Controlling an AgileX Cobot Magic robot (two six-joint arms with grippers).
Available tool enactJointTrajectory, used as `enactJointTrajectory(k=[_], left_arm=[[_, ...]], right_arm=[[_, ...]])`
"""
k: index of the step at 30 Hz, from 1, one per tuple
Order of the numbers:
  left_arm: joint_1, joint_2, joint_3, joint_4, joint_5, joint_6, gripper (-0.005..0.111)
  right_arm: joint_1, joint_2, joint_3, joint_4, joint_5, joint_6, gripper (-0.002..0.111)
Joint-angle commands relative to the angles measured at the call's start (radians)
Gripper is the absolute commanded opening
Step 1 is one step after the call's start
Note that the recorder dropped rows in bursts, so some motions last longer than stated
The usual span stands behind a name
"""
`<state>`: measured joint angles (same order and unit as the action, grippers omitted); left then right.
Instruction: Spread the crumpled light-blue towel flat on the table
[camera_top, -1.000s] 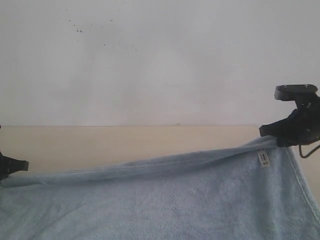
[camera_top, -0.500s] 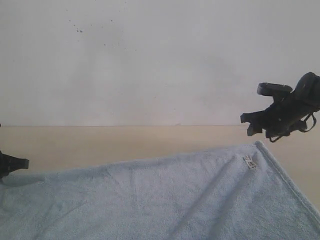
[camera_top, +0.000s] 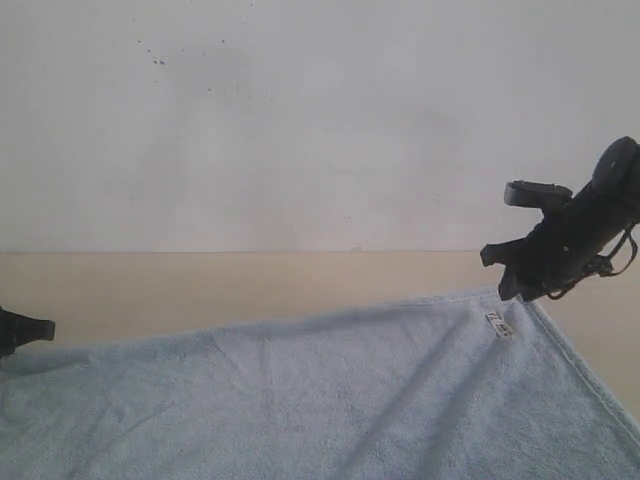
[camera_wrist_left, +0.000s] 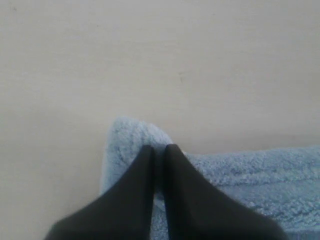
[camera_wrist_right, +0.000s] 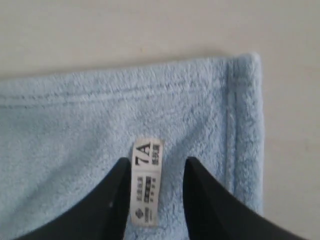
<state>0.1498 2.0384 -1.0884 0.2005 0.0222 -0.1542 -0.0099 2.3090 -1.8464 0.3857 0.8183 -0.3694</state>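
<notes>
Towel (camera_top: 330, 400) spread on table (camera_top: 250, 285) — left tool (camera_wrist_left: 160, 148) pinched shut on its corner, right tool (camera_wrist_right: 157, 161) parted, empty

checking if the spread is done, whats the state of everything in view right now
towel, spread nearly flat, one corner pinched
tag, face up near the free corner
left fingers, shut on a towel corner
right fingers, open over the other corner, holding nothing
table, partly covered by the towel

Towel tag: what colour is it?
The tag is white with dark print, clearest in the right wrist view.
</notes>
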Motion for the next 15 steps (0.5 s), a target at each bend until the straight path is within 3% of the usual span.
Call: enactJointTrajectory(k=[1, 5, 15], left_arm=[[0.003, -0.075, 0.019, 0.002, -0.058, -0.009, 0.006], [0.003, -0.105, 0.019, 0.002, -0.074, -0.009, 0.006], [0.003, -0.105, 0.019, 0.002, -0.078, -0.009, 0.006]], right_arm=[[-0.012, -0.104, 0.114, -0.019, -0.068, -0.038, 0.027], [-0.012, -0.193, 0.245, -0.013, -0.081, -0.097, 0.0], [-0.016, -0.325, 0.566, -0.006, -0.172, -0.138, 0.0]])
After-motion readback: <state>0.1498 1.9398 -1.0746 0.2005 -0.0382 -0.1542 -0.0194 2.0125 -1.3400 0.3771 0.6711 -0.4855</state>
